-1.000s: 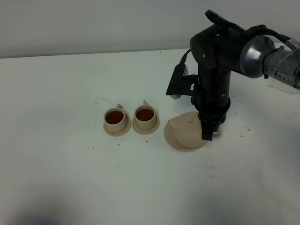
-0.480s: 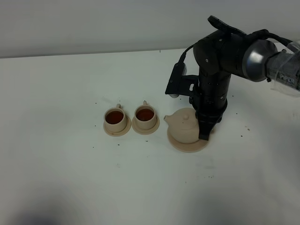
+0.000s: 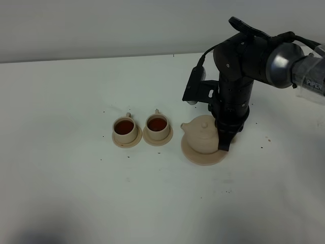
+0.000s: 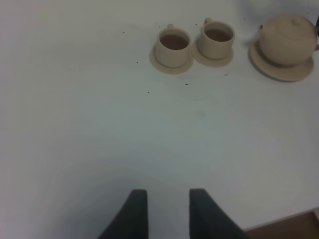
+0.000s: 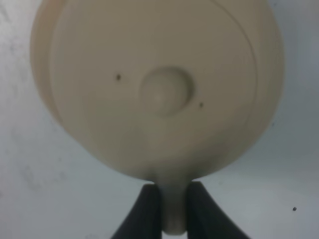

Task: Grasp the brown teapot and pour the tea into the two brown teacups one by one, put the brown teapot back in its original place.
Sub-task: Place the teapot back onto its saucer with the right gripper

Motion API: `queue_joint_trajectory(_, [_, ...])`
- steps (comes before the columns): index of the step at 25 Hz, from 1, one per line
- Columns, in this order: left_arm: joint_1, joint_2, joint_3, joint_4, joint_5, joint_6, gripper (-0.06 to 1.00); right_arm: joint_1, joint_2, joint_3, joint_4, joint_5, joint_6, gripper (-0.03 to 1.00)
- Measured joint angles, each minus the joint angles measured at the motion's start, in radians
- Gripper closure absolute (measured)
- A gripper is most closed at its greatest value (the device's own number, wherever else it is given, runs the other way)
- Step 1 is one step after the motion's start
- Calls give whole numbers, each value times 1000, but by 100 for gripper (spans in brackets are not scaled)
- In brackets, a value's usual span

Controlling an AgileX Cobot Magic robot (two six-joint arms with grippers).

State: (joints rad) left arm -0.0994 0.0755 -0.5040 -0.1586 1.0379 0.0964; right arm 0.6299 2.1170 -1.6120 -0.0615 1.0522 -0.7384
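Observation:
The brown teapot (image 3: 202, 134) stands upright on its wide saucer, the original place (image 3: 204, 156), right of the cups. My right gripper (image 3: 224, 145) points straight down and is shut on the teapot's loop handle (image 5: 174, 211). The right wrist view shows the lid knob (image 5: 165, 92) from above. The two brown teacups (image 3: 125, 129) (image 3: 157, 125) stand side by side on small saucers, both holding reddish-brown tea (image 3: 123, 127). My left gripper (image 4: 167, 211) is open and empty above bare table, far from the cups (image 4: 173, 46) and teapot (image 4: 286, 40).
The white table (image 3: 76, 178) carries small dark specks around the cups and teapot. A grey wall runs behind the table's far edge. The table's near edge shows in a corner of the left wrist view.
The right gripper has carried the teapot slightly right and away from the camera, and the pot now stands more level. The wide saucer has shifted a little right. The cups have not moved.

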Motion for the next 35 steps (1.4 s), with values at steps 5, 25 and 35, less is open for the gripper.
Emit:
queue_joint_trajectory(5, [0, 0, 0, 0, 0, 0, 71, -1, 0, 11, 12, -7, 1, 86])
queue_joint_trajectory(25, [0, 0, 0, 0, 0, 0, 71, -9, 0, 31, 51, -22, 9, 86])
queue_joint_trajectory(35, [0, 0, 0, 0, 0, 0, 71, -9, 0, 37, 49, -28, 9, 86])
